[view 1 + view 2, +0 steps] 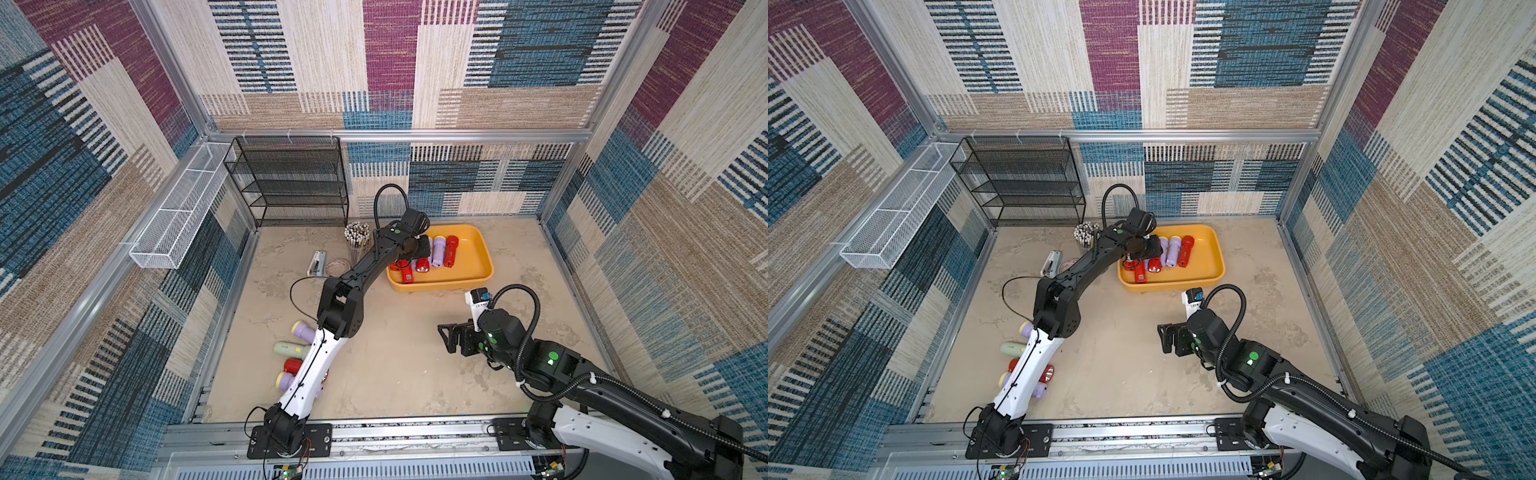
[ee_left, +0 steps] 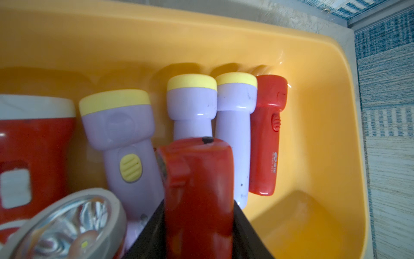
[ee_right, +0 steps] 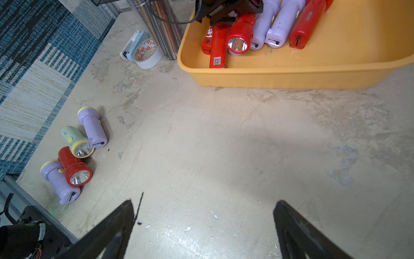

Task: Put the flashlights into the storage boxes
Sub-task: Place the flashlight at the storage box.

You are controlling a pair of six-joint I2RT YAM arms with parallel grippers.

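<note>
The yellow-orange storage box stands at the back of the table, with several red and lavender flashlights lying in it. My left gripper hangs over its left end, opening around a red flashlight that sits between both fingers above the others. The wrist view shows lavender flashlights and a slim red one lined up behind it. Several loose flashlights lie at the front left, partly under my left arm: lavender, pale green, red, lavender. My right gripper hovers open over bare table.
A black mesh rack stands at the back left. A white wire basket hangs on the left wall. A cup of pencils, a tape roll and a small stapler sit left of the box.
</note>
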